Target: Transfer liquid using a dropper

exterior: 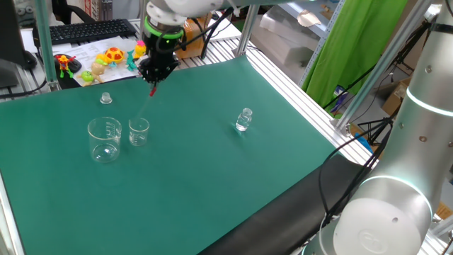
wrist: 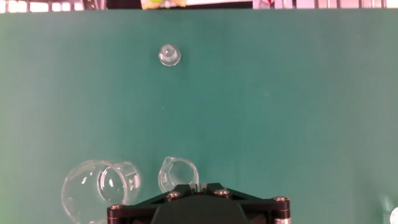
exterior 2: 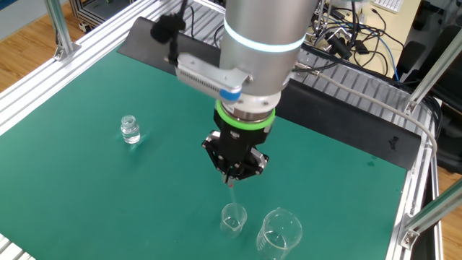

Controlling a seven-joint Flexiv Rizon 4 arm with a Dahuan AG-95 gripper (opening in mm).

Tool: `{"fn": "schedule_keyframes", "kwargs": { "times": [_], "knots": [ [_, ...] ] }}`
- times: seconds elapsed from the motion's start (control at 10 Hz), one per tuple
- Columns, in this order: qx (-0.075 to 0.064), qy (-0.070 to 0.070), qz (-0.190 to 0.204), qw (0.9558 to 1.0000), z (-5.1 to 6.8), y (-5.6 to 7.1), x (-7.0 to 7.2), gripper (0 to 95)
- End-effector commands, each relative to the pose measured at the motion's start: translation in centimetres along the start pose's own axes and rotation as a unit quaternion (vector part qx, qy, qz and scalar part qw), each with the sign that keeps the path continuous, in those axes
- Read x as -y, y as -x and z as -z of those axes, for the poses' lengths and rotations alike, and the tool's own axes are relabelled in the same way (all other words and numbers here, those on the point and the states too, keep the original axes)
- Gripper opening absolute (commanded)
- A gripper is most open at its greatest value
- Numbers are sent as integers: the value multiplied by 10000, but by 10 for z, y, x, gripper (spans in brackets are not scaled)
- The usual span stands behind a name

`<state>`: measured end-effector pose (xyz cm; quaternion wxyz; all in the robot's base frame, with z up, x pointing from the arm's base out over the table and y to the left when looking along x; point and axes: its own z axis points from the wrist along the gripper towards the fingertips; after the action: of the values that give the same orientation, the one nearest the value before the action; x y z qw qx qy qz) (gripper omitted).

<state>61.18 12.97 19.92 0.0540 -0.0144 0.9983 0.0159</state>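
My gripper (exterior: 153, 78) is shut on the dropper's red bulb (exterior: 152, 90). The dropper's clear tube (exterior: 143, 108) slants down toward the small beaker (exterior: 139, 132), its tip just above the rim. In the other fixed view the gripper (exterior 2: 232, 173) hangs above the small beaker (exterior 2: 233, 219), with the dropper (exterior 2: 231, 185) pointing down from it. A large beaker (exterior: 104, 139) stands next to the small one on its left. In the hand view the small beaker (wrist: 177, 174) lies just ahead of the gripper (wrist: 199, 188); the tube itself is hidden there.
A small clear bottle (exterior: 244, 120) stands apart on the green mat, also in the other fixed view (exterior 2: 130, 130). Its clear cap (exterior: 106, 98) lies behind the beakers, seen too in the hand view (wrist: 169, 55). Toys and a keyboard sit beyond the mat's far edge.
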Motion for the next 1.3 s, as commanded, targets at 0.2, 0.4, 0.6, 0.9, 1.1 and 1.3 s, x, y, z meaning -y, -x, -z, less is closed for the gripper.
{"fn": "schedule_keyframes", "kwargs": {
  "times": [0.2, 0.4, 0.6, 0.9, 1.1, 1.3],
  "knots": [
    [60, -15, -48, 10000, -6, -2, -5, 0],
    [56, -15, -46, 10000, -8, -5, -8, 0],
    [79, -18, -58, 10000, -10, -9, -10, 0],
    [75, -18, -56, 10000, -11, -11, -11, 190],
    [72, -29, -91, 9999, -11, -11, -12, 570],
    [81, -39, -115, 9999, -10, -11, -12, 760]
  ]
}}
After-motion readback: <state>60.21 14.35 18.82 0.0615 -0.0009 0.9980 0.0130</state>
